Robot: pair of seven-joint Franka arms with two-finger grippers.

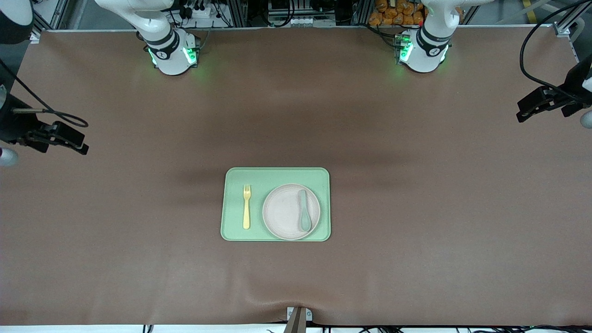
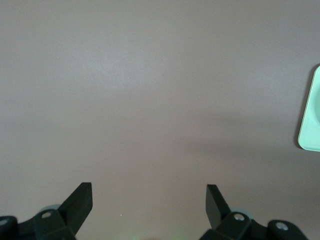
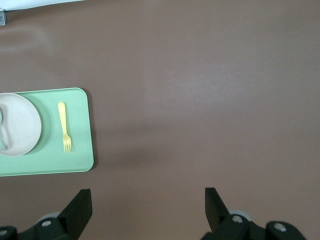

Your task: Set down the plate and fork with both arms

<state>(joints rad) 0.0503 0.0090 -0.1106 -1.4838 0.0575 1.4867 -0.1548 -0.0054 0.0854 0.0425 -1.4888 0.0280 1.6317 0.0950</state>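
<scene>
Front view: plate (image 1: 286,212) looks stiff, flat, low; grab its rim. Fork (image 1: 247,206) is light, thin. Left claw (image 2: 149,200) and right claw (image 3: 148,201) gape empty.

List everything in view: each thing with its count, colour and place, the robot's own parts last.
Rectangular pale-green tray: one, on the brown table, midway between the arms' ends.
Round off-white speckled plate: one, on the tray, toward the left arm's end of it.
Small pale-yellow plastic fork: one, flat on the tray beside the plate, toward the right arm's end, tines pointing to the robots.
Grey-green spoon: one, lying on the plate.
Brown table cover: one, under everything.
Left gripper: one, black, open, over bare table toward the left arm's end, waiting.
Right gripper: one, black, open, over bare table toward the right arm's end, moving.
</scene>
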